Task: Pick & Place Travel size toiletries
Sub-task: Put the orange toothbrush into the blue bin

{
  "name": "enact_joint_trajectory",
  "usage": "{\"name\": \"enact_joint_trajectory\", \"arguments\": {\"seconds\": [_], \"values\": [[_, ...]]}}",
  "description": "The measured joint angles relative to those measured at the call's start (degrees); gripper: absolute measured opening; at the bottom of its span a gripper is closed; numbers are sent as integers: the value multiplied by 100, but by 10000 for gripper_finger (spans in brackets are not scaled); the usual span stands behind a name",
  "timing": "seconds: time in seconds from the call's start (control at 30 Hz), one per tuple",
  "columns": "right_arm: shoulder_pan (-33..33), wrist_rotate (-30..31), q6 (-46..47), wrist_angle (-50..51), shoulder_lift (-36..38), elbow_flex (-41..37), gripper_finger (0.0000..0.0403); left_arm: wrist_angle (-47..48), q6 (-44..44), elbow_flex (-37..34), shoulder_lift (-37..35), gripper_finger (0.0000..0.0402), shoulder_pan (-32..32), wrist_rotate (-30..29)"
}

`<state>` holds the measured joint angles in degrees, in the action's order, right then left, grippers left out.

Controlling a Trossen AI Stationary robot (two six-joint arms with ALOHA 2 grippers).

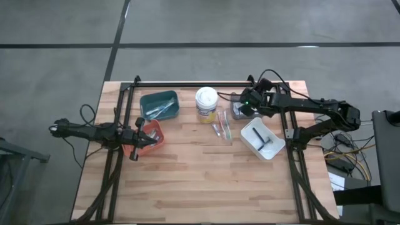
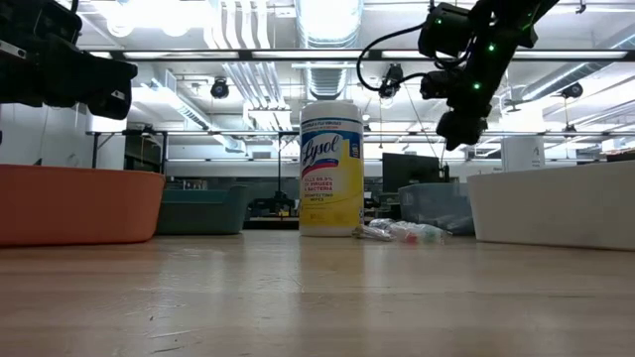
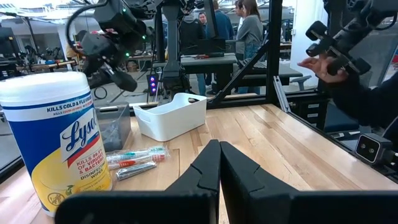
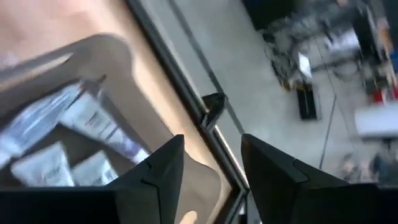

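Several thin toothbrushes lie loose on the wooden table beside the white tub with a yellow label. They also show in the left wrist view as toothbrushes. Small white squeeze tubes lie in a grey bin. A dark-handled razor lies in the white bin. My right gripper hangs open above the grey bin's far side, with nothing between its fingers. My left gripper is shut and empty, level above the orange bin at the table's left.
A teal bin holding several items stands at the back left. A black rail runs along the table's far edge. Beyond the table's near side, a person's hand holds a control arm. The table's near half is bare wood.
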<state>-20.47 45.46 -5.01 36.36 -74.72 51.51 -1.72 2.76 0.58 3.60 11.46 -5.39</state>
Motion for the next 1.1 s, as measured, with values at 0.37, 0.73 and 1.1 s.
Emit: {"name": "enact_joint_trajectory", "arguments": {"seconds": [0.37,0.73,1.1], "values": [[4,-2319,-1476,-185,4,11,137,0,0,0,0,7,0,0],[30,-4263,-1244,-948,-2,13,137,0,0,-2,0,7,-2,0],[442,-4294,716,-1009,-259,11,137,1,0,-1,-2,7,-1,0]]}}
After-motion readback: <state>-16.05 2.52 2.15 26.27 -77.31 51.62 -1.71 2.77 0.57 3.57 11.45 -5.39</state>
